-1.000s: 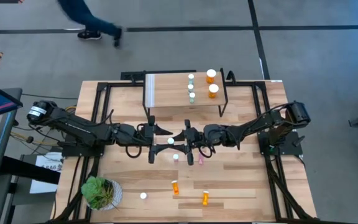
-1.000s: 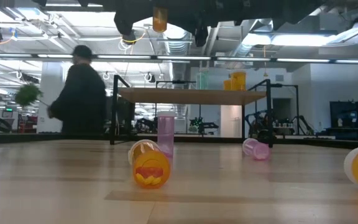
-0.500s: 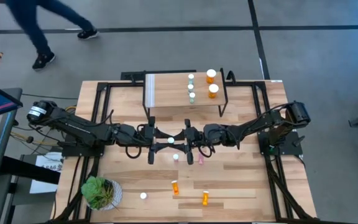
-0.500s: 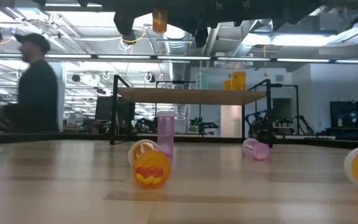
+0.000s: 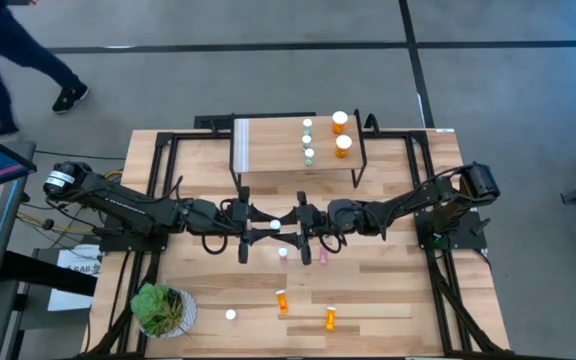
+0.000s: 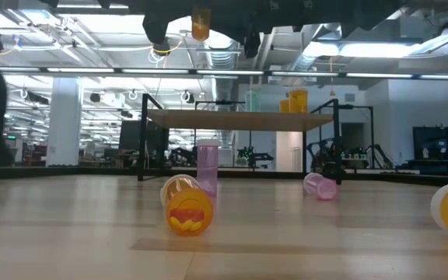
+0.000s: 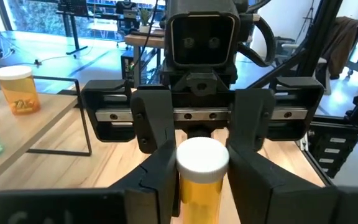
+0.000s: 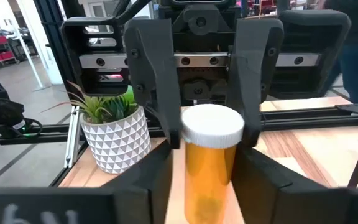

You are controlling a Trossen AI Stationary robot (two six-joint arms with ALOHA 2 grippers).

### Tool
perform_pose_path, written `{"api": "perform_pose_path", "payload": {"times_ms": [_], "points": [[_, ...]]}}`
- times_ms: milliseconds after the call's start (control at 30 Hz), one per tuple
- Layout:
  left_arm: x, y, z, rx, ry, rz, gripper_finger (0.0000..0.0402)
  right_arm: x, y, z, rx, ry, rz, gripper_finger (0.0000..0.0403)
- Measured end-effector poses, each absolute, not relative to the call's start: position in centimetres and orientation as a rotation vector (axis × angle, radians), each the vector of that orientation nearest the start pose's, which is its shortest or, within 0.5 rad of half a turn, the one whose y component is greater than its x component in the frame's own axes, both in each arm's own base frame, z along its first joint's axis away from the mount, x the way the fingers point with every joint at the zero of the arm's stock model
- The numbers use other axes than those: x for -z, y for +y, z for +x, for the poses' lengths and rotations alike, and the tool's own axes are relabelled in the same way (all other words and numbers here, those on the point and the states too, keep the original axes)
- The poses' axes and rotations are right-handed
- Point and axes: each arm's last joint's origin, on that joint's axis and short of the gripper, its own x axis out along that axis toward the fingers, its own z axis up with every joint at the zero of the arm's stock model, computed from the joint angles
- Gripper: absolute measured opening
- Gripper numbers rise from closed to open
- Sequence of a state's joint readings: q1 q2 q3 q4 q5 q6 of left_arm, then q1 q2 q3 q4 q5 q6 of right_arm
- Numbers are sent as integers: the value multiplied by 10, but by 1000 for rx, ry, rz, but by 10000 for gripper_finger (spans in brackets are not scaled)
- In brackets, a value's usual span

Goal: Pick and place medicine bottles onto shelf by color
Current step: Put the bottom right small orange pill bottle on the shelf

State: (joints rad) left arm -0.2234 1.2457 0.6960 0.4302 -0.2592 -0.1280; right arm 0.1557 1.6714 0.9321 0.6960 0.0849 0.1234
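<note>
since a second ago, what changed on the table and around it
The person walked off toward the picture's left. The left pincer closed on the orange bottle raised between it and the right pincer. The shelf and the other bottles stayed put.

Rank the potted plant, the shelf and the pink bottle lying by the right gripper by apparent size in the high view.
1. shelf, clearly largest.
2. potted plant.
3. pink bottle, smallest.
The shelf stands raised, nearer the overhead camera, but the gaps look too wide for that to change the order.
</note>
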Motion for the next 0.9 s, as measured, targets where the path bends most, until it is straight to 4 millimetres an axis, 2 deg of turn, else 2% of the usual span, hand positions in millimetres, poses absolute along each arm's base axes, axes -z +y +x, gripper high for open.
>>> {"api": "perform_pose_path", "payload": {"times_ms": [233,400,600,733,900], "points": [[-268,-51,266,-55,93,-95,108,-243,53,356,-66,105,119,260],[-273,-40,264,-99,71,-77,108,-254,50,339,-56,218,109,274],[-283,-8,271,-243,106,-62,110,-271,49,316,-33,295,117,275],[-297,17,274,-328,171,-39,110,-271,49,304,39,339,88,275],[-316,47,274,-392,153,11,110,-274,48,294,86,377,84,275]]}}
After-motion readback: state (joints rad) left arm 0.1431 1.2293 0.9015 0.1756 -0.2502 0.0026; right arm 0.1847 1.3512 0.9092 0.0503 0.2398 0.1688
